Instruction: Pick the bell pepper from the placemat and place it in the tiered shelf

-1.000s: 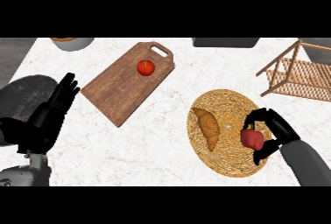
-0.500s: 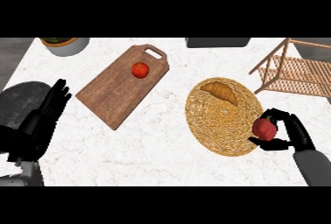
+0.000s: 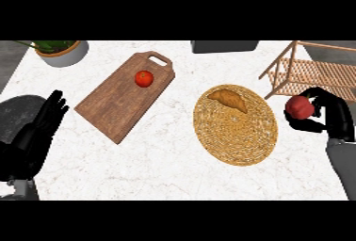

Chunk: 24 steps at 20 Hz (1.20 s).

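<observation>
your right hand [image 3: 325, 114] is curled round the red bell pepper [image 3: 299, 107], holding it off the round woven straw placemat [image 3: 236, 136], just right of its edge and in front of the light wooden tiered shelf [image 3: 313, 70]. a brown croissant [image 3: 229, 99] lies on the placemat's far part. your left hand [image 3: 43, 127] rests at the left edge, fingers straight. on the white marble surface [image 3: 167, 160], a small red tomato [image 3: 144, 78] sits on the brown wooden cutting board [image 3: 118, 103].

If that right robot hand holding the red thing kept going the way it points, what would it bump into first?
Most likely the wooden tiered shelf: the right robot hand, curled round the red bell pepper, points up toward it. Height is hard to judge.
</observation>
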{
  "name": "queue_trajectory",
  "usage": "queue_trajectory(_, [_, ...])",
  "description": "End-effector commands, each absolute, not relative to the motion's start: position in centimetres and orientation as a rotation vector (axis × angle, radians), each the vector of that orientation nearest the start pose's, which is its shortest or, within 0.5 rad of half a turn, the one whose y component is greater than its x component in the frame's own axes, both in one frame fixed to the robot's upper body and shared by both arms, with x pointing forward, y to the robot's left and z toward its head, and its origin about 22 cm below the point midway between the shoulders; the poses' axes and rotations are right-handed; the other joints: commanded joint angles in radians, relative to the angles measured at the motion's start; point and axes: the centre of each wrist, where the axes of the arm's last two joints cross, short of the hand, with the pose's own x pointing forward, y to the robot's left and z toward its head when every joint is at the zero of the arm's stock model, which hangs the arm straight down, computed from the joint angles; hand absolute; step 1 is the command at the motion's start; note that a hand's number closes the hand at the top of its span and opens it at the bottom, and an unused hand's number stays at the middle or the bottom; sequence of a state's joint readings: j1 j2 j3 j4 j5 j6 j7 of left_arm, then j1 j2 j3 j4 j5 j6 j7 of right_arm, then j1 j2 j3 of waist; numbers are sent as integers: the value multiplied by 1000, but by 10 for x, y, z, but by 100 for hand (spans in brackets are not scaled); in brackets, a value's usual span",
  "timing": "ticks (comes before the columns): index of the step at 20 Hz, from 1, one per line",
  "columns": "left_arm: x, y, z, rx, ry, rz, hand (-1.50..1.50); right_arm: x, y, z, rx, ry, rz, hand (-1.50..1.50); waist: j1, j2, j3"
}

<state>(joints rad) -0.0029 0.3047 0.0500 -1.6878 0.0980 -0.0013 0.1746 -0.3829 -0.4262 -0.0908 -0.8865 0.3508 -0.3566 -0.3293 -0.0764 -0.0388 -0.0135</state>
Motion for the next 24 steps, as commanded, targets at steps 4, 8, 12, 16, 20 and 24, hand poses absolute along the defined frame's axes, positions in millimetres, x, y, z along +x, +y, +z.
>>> queue_trajectory(4, [244, 300, 60, 200, -1531, -106, 0, 343, -339, 102, -1000, -1638, 301, 150, -7, 3, 4])
queue_trajectory(8, [235, 297, 57, 193, -1533, -132, 0, 319, -332, 151, -1018, -1604, 256, 150, 4, 8, 7])
queue_trajectory(12, [231, 296, 59, 140, -1553, -164, 0, 300, -316, 213, -1076, -1585, 200, 150, 47, 23, 10])
queue_trajectory(16, [254, 278, 59, 132, -1568, -172, 0, 294, -325, 240, -1008, -1612, 98, 150, 70, 36, 13])
queue_trajectory(20, [259, 289, 68, 129, -1566, -185, 0, 307, -316, 241, -695, -1730, -161, 150, 78, 38, 15])
queue_trajectory(24, [251, 269, 57, 96, -1564, -175, 0, 316, -325, 260, -427, -1820, -401, 150, 92, 40, 16])
